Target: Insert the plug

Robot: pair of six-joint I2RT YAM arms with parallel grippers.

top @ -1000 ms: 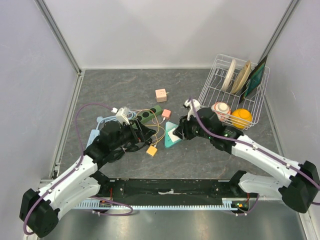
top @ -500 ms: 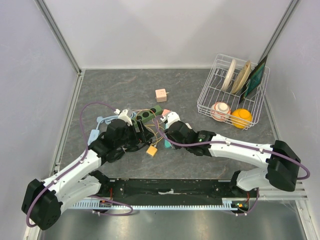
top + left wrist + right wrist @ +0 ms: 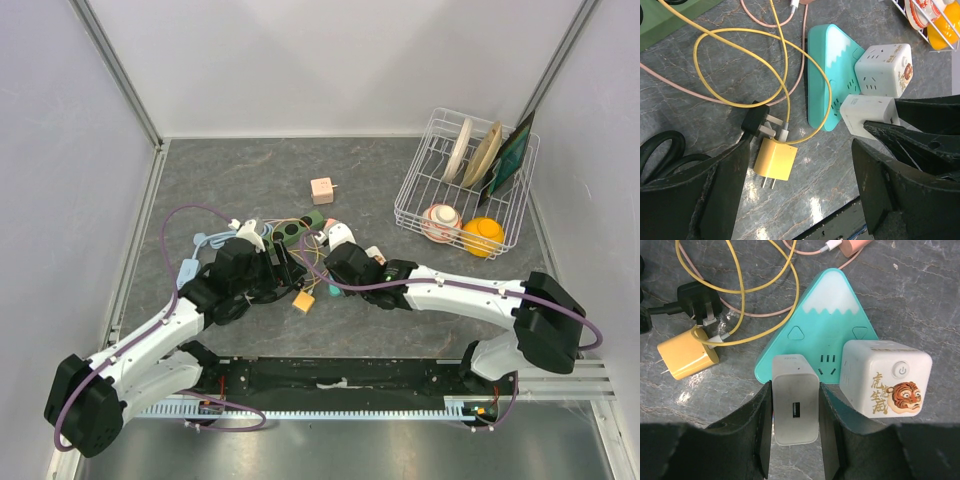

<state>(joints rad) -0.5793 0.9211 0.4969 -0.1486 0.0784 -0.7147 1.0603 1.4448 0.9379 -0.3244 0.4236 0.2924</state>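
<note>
The right end effector [image 3: 795,390] is pressed together on a white plug [image 3: 795,412], one dark finger flat on each long side of the body and the plug's USB port face turned up toward the wrist camera. The front end of the plug sits at the lower edge of a teal mountain-shaped power strip [image 3: 827,305] just ahead of the fingers, immediately left of a three-slot socket on the strip. Whether its pins have entered any socket cannot be told. Just right of the fingers, a white cube socket [image 3: 885,375] with a tiger print rests on the same strip, close beside the plug. Off to the left of this end effector, a yellow charger [image 3: 687,357] and a black plug [image 3: 697,297] lie on the grey bench [image 3: 920,290], with a yellow cable [image 3: 740,305] looping over them. The left end effector [image 3: 800,145] is spread wide and holds nothing. It hangs above the yellow charger and black plug without touching either, and the teal strip lies ahead of it and to its right.
</note>
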